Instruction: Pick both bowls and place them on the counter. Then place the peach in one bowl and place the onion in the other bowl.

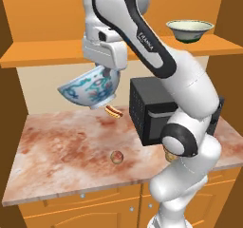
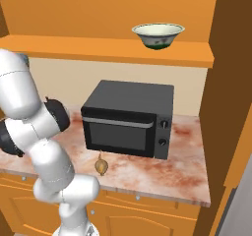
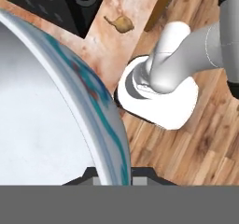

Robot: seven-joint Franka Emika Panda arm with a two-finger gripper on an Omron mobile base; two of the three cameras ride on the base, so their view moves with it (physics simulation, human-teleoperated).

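The fingers [image 1: 110,72] pinch the white bowl's [image 1: 90,89] rim above the counter [image 1: 61,151].

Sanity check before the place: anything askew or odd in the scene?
The blue-patterned bowl hangs steeply tilted in the gripper, jaws pinched on its rim, above the counter. The cream bowl sits upright on the shelf. Nothing spilled.

Glossy ceramic bowl [image 1: 90,90]; marbled, seemingly polished stone counter [image 1: 61,151].

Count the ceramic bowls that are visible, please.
2. The white bowl with blue pattern hangs tilted above the marbled counter, gripped by its rim. The cream bowl with green foot stands on the orange wooden shelf.
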